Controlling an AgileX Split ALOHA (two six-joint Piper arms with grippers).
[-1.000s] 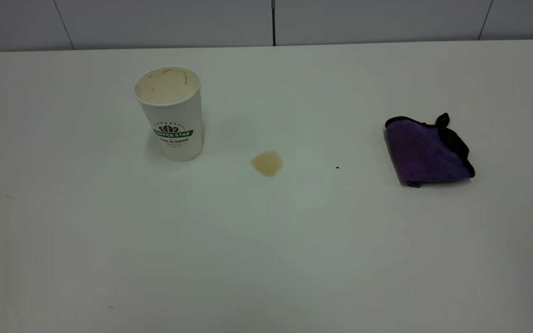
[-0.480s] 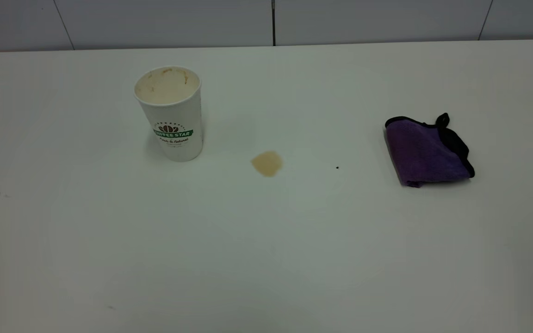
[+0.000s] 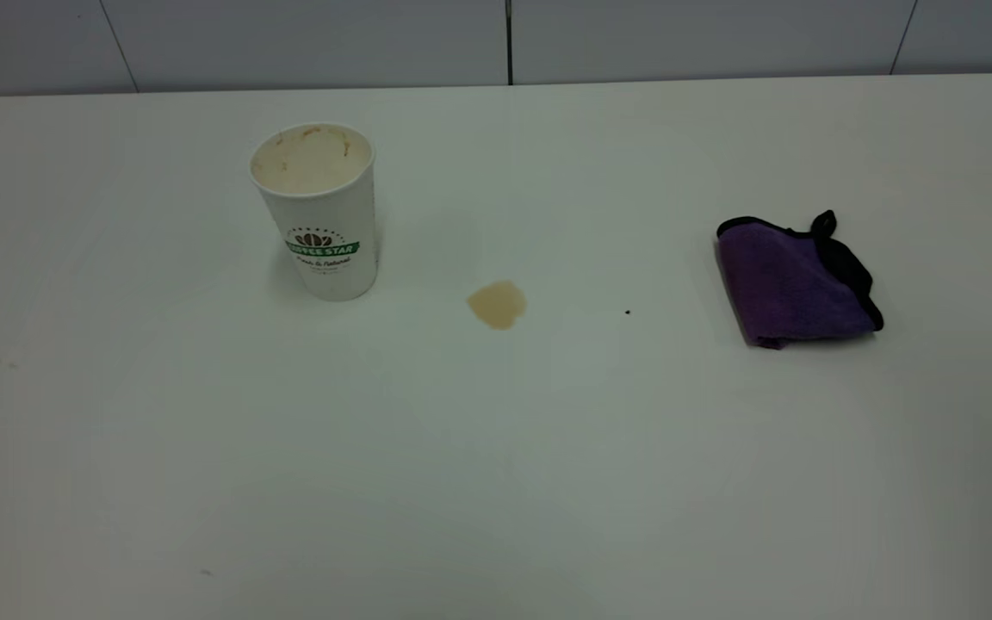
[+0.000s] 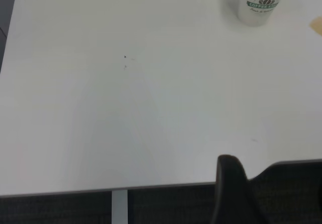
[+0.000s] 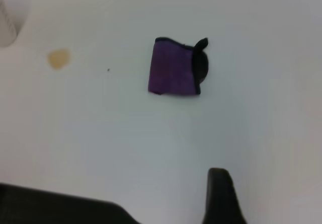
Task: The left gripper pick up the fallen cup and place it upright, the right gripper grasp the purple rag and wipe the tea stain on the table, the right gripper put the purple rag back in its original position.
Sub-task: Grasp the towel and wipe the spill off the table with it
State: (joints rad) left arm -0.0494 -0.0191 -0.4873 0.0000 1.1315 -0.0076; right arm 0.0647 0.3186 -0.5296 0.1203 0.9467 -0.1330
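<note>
The cup (image 3: 317, 211) is standing upright in the upper left of the exterior view, mouth up and logo facing the camera, so the righting step is judged done. It is being left free, well clear of the stain (image 3: 497, 304), which is lying near the frame's centre, unwiped, between cup and rag (image 3: 793, 280). The rag is resting folded at the right of the frame, its black loop turned toward the far edge of the table (image 3: 496, 482); it is judged untouched, and the wipe is judged not yet begun.

Neither arm is being shown in the exterior view. In the left wrist view the left gripper (image 4: 233, 191) is appearing only as a dark part at the lower edge, over the table's near edge. The right gripper (image 5: 221, 196) is likewise being seen only as a dark part, well apart from the rag (image 5: 173, 73). Whether either gripper is spread or pressed together cannot be told. A tiny black speck (image 3: 628, 312) is lying between stain and rag.
</note>
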